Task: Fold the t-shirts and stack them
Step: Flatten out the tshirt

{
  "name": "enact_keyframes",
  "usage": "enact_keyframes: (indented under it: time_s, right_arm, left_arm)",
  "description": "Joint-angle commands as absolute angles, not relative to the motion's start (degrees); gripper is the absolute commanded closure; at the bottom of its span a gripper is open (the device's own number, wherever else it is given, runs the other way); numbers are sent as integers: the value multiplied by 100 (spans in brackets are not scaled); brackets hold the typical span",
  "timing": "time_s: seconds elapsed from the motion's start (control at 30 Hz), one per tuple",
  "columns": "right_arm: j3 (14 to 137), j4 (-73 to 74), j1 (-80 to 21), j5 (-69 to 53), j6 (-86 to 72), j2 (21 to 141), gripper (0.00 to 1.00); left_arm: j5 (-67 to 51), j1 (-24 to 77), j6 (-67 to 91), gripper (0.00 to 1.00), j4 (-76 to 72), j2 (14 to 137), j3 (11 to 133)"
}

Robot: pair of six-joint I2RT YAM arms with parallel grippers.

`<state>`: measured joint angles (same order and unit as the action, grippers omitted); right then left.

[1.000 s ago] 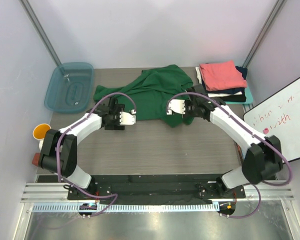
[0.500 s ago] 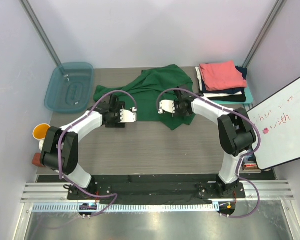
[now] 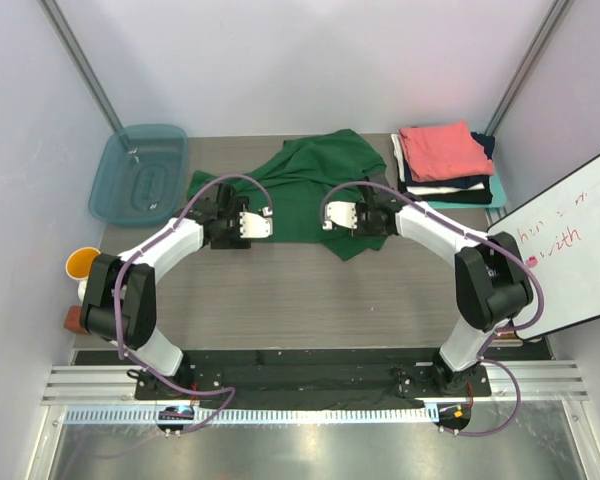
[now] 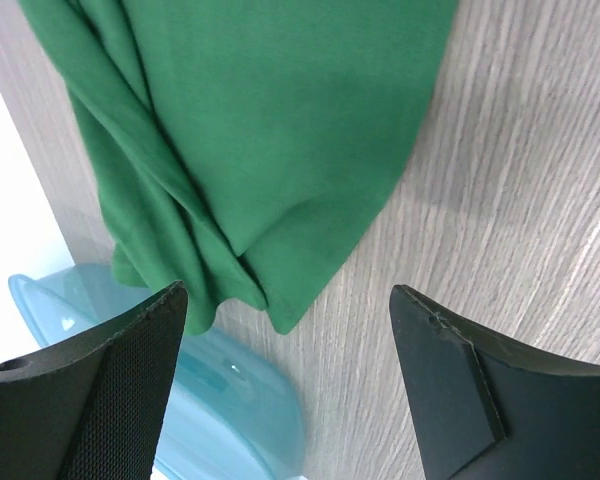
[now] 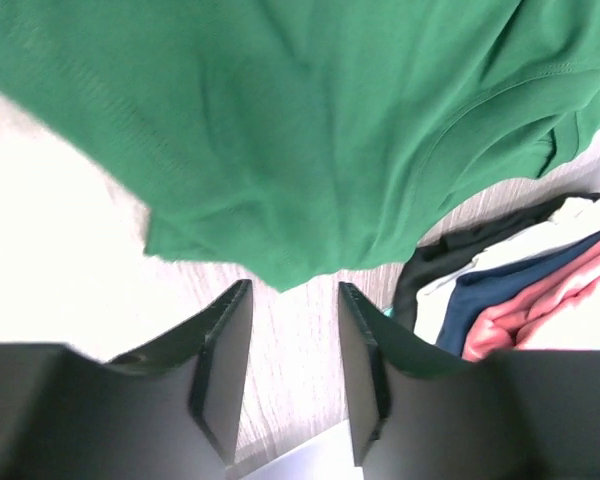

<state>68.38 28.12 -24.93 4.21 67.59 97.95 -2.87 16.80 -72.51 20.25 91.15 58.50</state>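
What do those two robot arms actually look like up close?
The left arm and right arm are both slim white tubes linked by chunky black joints, and each carries a looping purple cable. The left pincer and right pincer have black bodies and two black, wedge-shaped fingers. No markings are visible.

A robotics lab test cell: plain white panel walls [image 3: 310,60] framed by aluminium posts [image 3: 80,65] enclose a wood-grain worktop [image 3: 280,300]; at 6 o'clock, aluminium rails [image 3: 90,385] run beneath the bases of the cabled left arm [image 3: 165,250] and right arm [image 3: 435,235]; a whiteboard [image 3: 570,250] with red handwriting stands at 3 o'clock.
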Motion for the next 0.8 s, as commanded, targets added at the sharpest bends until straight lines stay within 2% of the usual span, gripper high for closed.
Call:
enact_keyframes:
  time_s: [0.0,0.1,0.3,0.57,0.77]
  right_arm:
    - [6663,2944,-2382,256,6680,9177,53]
    - [6102,2918,-2215,79,6820,8861,51]
    - [4510,1540,-1794,-219,7391,8499,48]
    - [4385,-182,-1354,-343,7550,9236,48]
    - [4474,-431,-1195,-536,7962,9676,49]
  left_arm:
    - [-378,1644,-7268,18,2074,9079,6091]
    - [-395,1652,-7286,18,2101,9062,6117]
    - [-343,1661,-7260,18,2127,9079,6196]
    - [-273,1661,-7260,18,2206,9026,6222]
    - [-176,1661,-7225,18,2215,9009,6240]
